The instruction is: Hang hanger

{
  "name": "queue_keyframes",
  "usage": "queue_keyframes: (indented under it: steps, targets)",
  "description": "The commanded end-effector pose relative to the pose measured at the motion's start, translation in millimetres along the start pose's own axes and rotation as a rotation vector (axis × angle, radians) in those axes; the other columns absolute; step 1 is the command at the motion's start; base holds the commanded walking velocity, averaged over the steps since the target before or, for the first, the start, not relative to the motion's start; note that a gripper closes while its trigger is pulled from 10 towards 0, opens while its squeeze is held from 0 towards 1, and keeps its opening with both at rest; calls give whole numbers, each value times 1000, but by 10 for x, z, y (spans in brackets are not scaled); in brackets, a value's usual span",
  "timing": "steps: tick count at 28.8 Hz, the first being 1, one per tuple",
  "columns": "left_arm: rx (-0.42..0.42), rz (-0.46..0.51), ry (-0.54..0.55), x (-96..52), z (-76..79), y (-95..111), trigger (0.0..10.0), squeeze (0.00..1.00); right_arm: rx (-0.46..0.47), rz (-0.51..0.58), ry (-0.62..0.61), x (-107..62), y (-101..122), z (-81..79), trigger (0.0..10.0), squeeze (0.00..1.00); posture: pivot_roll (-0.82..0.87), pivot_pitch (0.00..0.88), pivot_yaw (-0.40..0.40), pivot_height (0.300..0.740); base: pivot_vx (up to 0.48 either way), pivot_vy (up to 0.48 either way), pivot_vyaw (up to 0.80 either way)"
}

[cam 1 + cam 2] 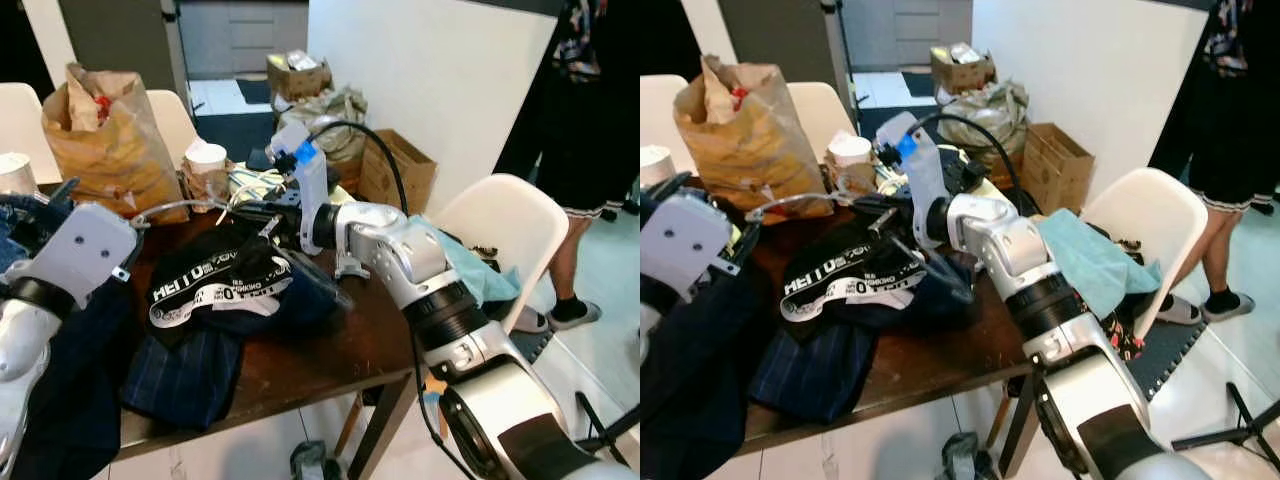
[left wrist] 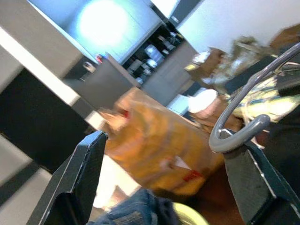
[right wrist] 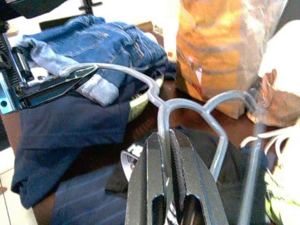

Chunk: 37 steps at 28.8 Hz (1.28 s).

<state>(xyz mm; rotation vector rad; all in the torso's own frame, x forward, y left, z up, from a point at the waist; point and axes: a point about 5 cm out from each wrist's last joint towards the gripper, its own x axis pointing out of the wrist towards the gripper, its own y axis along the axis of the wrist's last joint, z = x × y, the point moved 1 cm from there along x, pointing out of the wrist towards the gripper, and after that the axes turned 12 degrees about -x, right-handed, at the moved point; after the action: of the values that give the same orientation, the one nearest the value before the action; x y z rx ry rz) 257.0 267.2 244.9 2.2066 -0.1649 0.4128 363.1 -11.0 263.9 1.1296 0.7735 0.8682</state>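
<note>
We find the right gripper [image 3: 171, 154] clamped on the grey wire hanger [image 3: 187, 105], centre frame above the clothes-strewn table [image 1: 330, 360]. The left gripper [image 2: 164, 159] gapes wide, the hook resting against one finger. We judge the transfer step underway; next, a rail must be found.

your dark wooden table [image 1: 330, 365] carries all | crumpled brown paper bag [image 1: 108, 140] back-left | white paper cup [image 1: 207, 158] just right of bag | black printed garment [image 1: 215, 275] centre | white plastic chair [image 1: 505, 225] right of table | open cardboard box [image 1: 398, 170] behind
</note>
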Motion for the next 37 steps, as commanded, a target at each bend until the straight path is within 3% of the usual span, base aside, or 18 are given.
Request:
queue_keyframes:
  steps: [1, 3, 7, 8, 9, 11, 14, 15, 16, 17, 20, 21, 22, 24, 26, 33, 35, 37]
  targets:
    - [169, -817, 583, -819, -1085, -1149, 10000, 0, 23, -11, -507, -932, -78, 879, 10000, 0, -26, 0, -56, 740, 0, 0, 0]
    - [161, -888, 628, -1002, -1105, -1198, 10000, 0, 15, -24, -510, -940, -93, 887, 10000, 0, -24, 0, -55, 740, 0, 0, 0]
    - [161, -888, 628, -1002, -1105, -1198, 10000, 0, 15, -24, -510, -940, -93, 887, 10000, 0, -24, 0, -55, 740, 0, 0, 0]
    - [160, -920, 640, -1083, -1114, -1214, 10000, 0, 11, -31, -511, -943, -103, 888, 10000, 0, -24, 0, -55, 740, 0, 0, 0]
    - [170, -945, 676, -1199, -1181, -1205, 10000, 0, 10, -42, -515, -949, -121, 893, 10000, 0, -16, 0, -67, 740, 0, 0, 0]
    - [171, -949, 724, -1278, -1269, -1193, 10000, 0, 9, -50, -516, -947, -137, 894, 10000, 0, -11, 0, -74, 740, 0, 0, 0]
    - [113, -890, 823, -1300, -1417, -1181, 10000, 0, 5, -59, -512, -927, -156, 886, 10000, 0, -8, 0, -80, 740, 0, 0, 0]
    - [7, -792, 852, -1187, -1434, -1187, 10000, 0, 9, -53, -501, -902, -159, 871, 10000, 0, -3, 0, -88, 740, 0, 0, 0]
    - [7, -792, 852, -1187, -1434, -1187, 10000, 0, 9, -53, -501, -902, -159, 871, 10000, 0, -3, 0, -88, 740, 0, 0, 0]
    - [-72, -709, 869, -1083, -1436, -1172, 10000, 0, 13, -48, -491, -881, -160, 858, 10000, 0, -3, 0, -89, 740, 0, 0, 0]
    - [-72, -709, 869, -1083, -1436, -1172, 10000, 0, 13, -48, -491, -881, -160, 858, 10000, 0, -3, 0, -89, 740, 0, 0, 0]
    - [-152, -593, 837, -878, -1370, -1107, 10000, 0, 12, -36, -471, -837, -155, 822, 10000, 0, -7, 0, -88, 740, 0, 0, 0]
    - [-152, -593, 837, -878, -1370, -1107, 10000, 0, 12, -36, -471, -837, -155, 822, 10000, 0, -7, 0, -88, 740, 0, 0, 0]
    - [-273, -404, 702, -407, -1069, -895, 10000, 0, 7, -11, -442, -741, -137, 750, 10000, 0, -14, 0, -90, 740, 0, 0, 0]
    - [-304, -324, 611, -151, -836, -731, 10000, 0, 8, 8, -436, -694, -125, 720, 10000, 0, -16, 0, -89, 740, 0, 0, 0]
    - [-312, -290, 580, -43, -710, -626, 10000, 0, 17, 24, -469, -692, -120, 741, 10000, 0, -9, 0, -94, 740, 0, 102, 0]
    - [-327, -242, 571, 0, -674, -481, 10000, 0, 124, 0, -748, -877, -235, 997, 10000, 0, 12, 0, -104, 740, 0, 356, 0]
    - [-327, -242, 571, 0, -674, -481, 10000, 0, 124, 0, -748, -877, -235, 997, 10000, 0, 12, 0, -104, 740, 0, 356, 0]
